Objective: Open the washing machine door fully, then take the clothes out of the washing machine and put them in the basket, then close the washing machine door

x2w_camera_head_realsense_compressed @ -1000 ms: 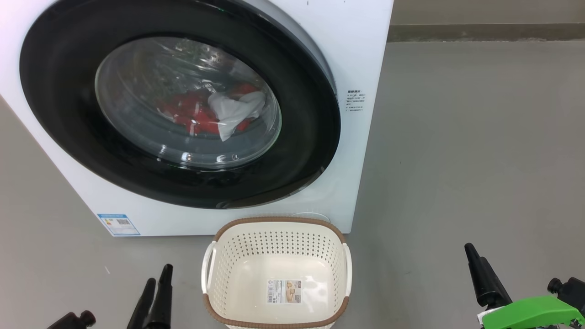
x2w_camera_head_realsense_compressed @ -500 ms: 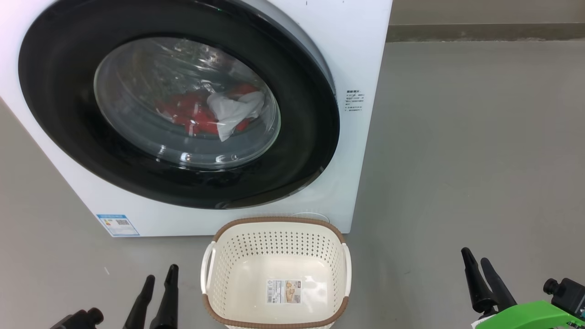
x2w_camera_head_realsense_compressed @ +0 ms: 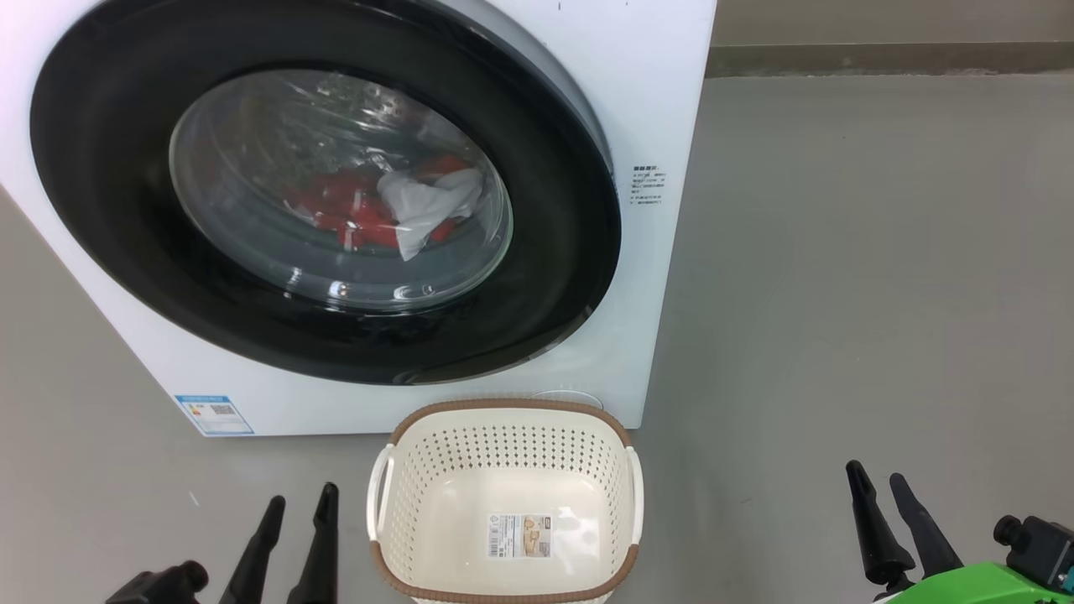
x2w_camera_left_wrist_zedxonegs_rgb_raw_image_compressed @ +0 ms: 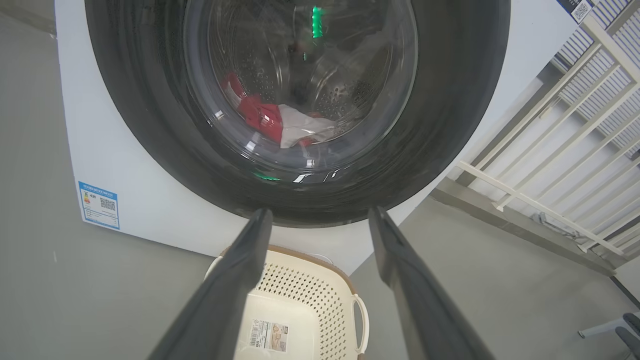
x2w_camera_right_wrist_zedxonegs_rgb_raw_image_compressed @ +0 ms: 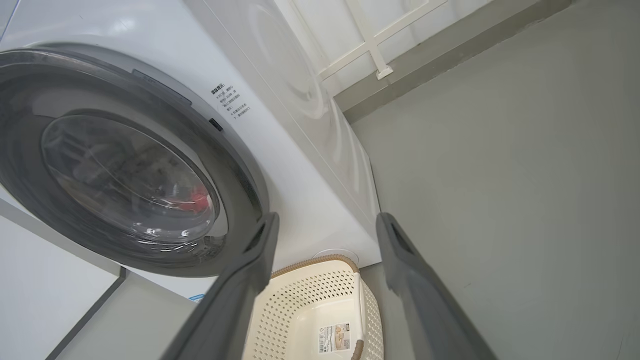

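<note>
The white washing machine [x2w_camera_head_realsense_compressed: 663, 101] stands ahead with its round black-rimmed door [x2w_camera_head_realsense_compressed: 554, 277] closed. Through the glass bowl I see red clothes [x2w_camera_head_realsense_compressed: 336, 205] and a white garment [x2w_camera_head_realsense_compressed: 424, 205] lying in the drum. The cream basket [x2w_camera_head_realsense_compressed: 503, 419] with a brown rim sits on the floor just in front of the machine, holding nothing but its label sticker. My left gripper [x2w_camera_head_realsense_compressed: 300, 501] hangs low to the basket's left, open. My right gripper [x2w_camera_head_realsense_compressed: 875, 478] is low at the far right, open. The door [x2w_camera_left_wrist_zedxonegs_rgb_raw_image_compressed: 150, 125] and basket [x2w_camera_left_wrist_zedxonegs_rgb_raw_image_compressed: 300, 295] also show in the left wrist view, and the door [x2w_camera_right_wrist_zedxonegs_rgb_raw_image_compressed: 240, 165] in the right wrist view.
Grey floor [x2w_camera_head_realsense_compressed: 839, 294] stretches to the right of the machine, up to a wall skirting at the back. A blue label sticker [x2w_camera_head_realsense_compressed: 213, 413] sits at the machine's lower left corner. A white railing [x2w_camera_left_wrist_zedxonegs_rgb_raw_image_compressed: 575, 150] runs beside the machine in the left wrist view.
The left gripper has turned a little in place and its fingers are still spread apart. The right gripper's fingers are still spread too. The door stays closed.
</note>
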Controlling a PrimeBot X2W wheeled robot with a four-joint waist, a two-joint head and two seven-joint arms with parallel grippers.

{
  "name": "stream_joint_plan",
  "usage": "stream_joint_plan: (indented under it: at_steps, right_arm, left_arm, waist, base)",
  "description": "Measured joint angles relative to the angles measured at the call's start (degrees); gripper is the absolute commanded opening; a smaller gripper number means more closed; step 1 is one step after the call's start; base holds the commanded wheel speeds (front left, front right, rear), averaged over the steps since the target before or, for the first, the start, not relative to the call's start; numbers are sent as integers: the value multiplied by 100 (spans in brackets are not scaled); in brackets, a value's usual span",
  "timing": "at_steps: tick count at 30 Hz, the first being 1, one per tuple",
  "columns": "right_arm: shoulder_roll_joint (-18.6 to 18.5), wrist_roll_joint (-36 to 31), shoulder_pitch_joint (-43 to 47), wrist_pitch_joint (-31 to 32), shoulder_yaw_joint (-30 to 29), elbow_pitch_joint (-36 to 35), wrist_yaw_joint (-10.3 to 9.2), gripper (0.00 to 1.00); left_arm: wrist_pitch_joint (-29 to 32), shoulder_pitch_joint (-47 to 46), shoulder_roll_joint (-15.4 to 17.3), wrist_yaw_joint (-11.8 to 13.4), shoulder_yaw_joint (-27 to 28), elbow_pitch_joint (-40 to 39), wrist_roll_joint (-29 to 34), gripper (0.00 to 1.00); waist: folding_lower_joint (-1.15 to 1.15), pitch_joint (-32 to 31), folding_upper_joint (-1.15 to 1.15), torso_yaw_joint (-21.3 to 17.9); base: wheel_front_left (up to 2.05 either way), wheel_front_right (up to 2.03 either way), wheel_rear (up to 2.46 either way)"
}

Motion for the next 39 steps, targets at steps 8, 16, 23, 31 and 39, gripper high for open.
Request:
stream_joint_plan:
  at_steps: [8,16,23,31,39]
  right_arm:
    - [-12,-510,43,-142,25,-69,0,100]
    - [-30,-970,102,-280,31,-127,0,100]
    - [-32,-1358,219,-389,23,-178,0,100]
    - [-31,-1812,296,-517,-1,-269,0,100]
    - [-27,-2286,360,-648,-49,-348,0,100]
  left_arm:
    - [-152,75,14,0,-65,-24,527,100]
    - [-287,99,15,-1,-68,-34,945,100]
    - [-401,103,14,-11,-62,-43,1395,100]
    - [-542,127,12,-57,-58,-62,1957,100]
    - [-655,198,11,-67,-51,-67,2414,100]
  waist:
    - [0,6,0,-1]
    - [0,-8,0,9]
    - [0,0,0,3]
    - [0,12,0,-12]
    - [0,22,0,-16]
  base:
    - [0,0,0]
    - [0,0,0]
    - [0,0,0]
    - [0,0,0]
    - [0,0,0]
